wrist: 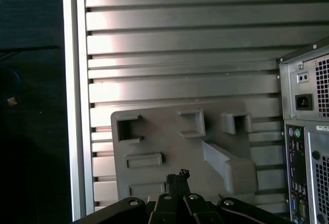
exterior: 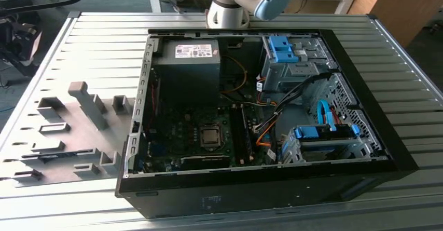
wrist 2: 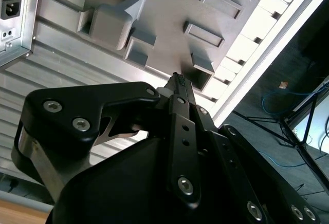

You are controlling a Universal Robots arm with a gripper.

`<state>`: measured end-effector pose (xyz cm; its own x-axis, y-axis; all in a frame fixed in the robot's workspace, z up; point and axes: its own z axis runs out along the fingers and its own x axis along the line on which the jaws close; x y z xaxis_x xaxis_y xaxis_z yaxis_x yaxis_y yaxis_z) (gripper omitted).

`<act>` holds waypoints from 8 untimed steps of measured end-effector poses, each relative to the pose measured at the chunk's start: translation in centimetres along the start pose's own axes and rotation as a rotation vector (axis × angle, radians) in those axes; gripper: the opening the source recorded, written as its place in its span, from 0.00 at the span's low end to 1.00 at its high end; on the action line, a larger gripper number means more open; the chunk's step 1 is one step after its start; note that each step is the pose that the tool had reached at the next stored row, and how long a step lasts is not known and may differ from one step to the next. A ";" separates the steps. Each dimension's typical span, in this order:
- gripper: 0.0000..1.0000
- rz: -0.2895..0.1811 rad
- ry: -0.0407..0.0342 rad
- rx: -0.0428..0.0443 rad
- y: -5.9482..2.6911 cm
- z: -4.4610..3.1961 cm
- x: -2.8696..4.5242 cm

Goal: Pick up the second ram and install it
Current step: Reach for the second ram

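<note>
Table (exterior: 387, 49) of ribbed aluminium slats carries all parts. PC case (exterior: 242, 200), black, lies on its side with the cover off and the interior facing up. Robot arm (exterior: 229, 2) rises from the far edge of the table, behind the case. Grey holder plate (exterior: 76, 137) with raised blocks and pockets lies on the table at the exterior view's left, just beside the case.

Inside the case, the power supply (exterior: 187, 75) bears a white label (exterior: 194, 50); its print is too small to read. Two blue drive caddies (exterior: 284, 49) sit at the exterior view's right. The square silver processor (exterior: 209, 135) sits mid-board.

The second ram (exterior: 240, 132): a dark narrow stick sits in a long holder on the grey plate, at the exterior view's left. A bundle of cables (exterior: 266, 127) runs close along the exterior view's right side of the slots beside the processor.

Gripper (wrist 2: 176, 80) hangs above the holder plate and apart from it. In both wrist views its fingers are drawn together, tips meeting. The case's rear power socket (wrist: 303, 101) faces the plate.
</note>
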<state>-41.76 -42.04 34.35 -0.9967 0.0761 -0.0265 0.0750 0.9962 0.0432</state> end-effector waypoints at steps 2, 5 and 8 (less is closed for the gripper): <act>0.11 0.000 0.0000 0.0000 -0.01 0.15 0.06; 0.11 0.000 0.0000 0.0000 -0.03 0.34 0.15; 0.11 0.000 0.0001 0.0000 -0.04 0.52 0.24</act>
<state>-41.98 -42.04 33.83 -0.9967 0.0762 -0.0264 0.0750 0.9962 0.0432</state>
